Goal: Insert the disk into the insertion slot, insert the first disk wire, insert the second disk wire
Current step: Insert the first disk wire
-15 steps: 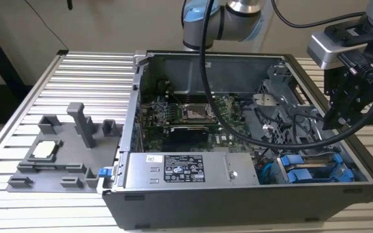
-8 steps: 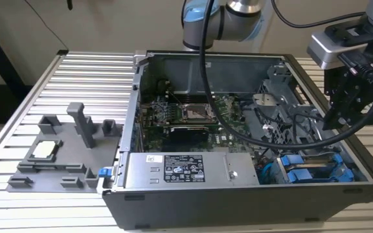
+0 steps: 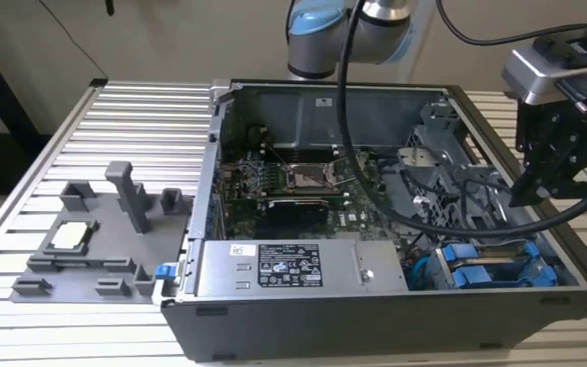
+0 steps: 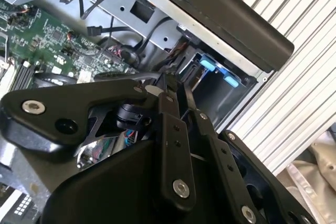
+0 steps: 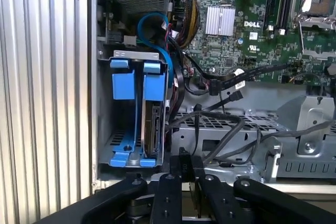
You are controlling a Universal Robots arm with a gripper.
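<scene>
jaws: nearly closed, hanging at case edge by drive cage | disk (image 5: 153, 129): on edge in blue carrier, seated in insertion slot (image 5: 105, 129), near jaws, apart | black wires (image 5: 231, 124) loose alongside | open computer case (image 3: 375, 329) on slatted metal desk (image 3: 120, 130) | grey fixture (image 3: 89, 245) at exterior view's left | pale wall (image 3: 171, 38) behind

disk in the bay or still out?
In. The disk stands on edge inside the insertion slot, its blue carrier within the cage walls. Fully seated: cannot tell.
</scene>
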